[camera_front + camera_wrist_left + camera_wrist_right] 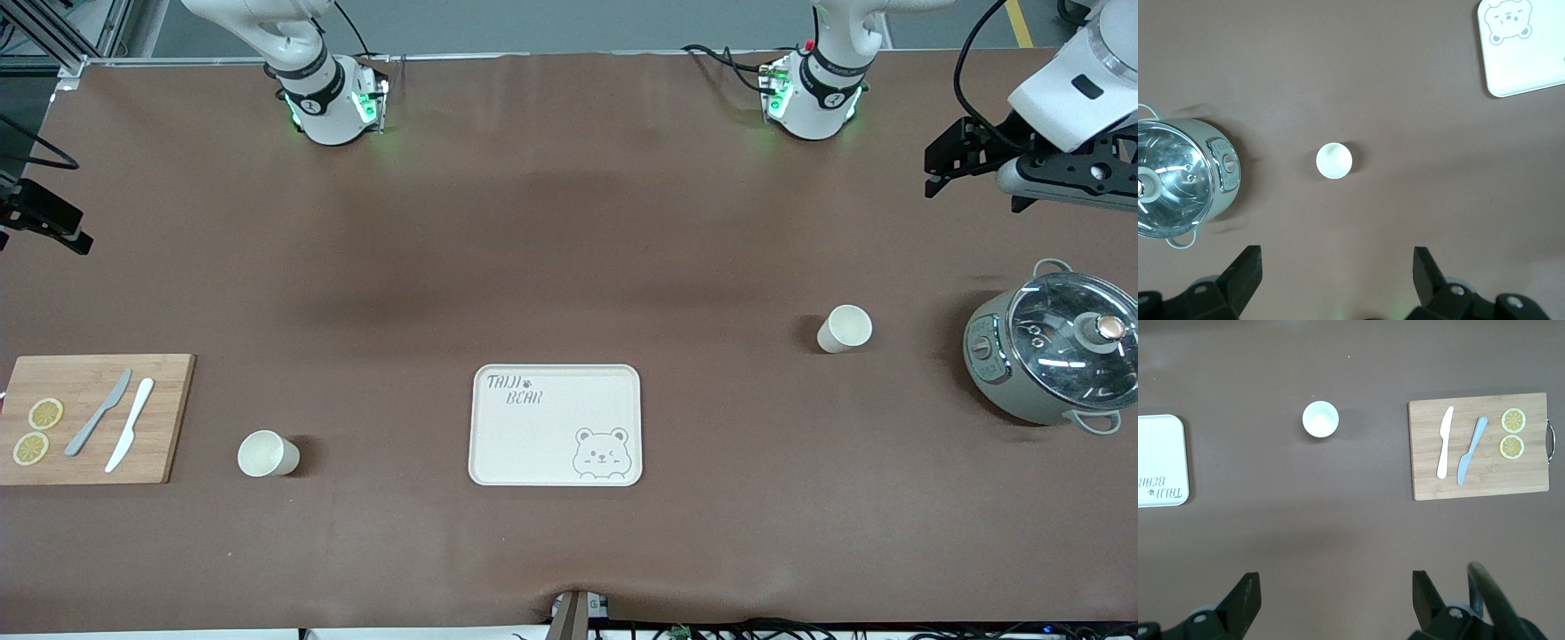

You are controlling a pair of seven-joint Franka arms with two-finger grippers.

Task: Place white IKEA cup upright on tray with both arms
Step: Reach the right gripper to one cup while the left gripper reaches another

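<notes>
Both arms hanging back, nothing gripped yet.
The left end effector [1337,280] is hovering released over one upright cup [844,328] beside the pot [1049,351]; the right end effector [1335,603] is hovering released near another cup [266,453], standing between the cutting board [89,418] and the bare tray [556,425] mid-surface.
</notes>
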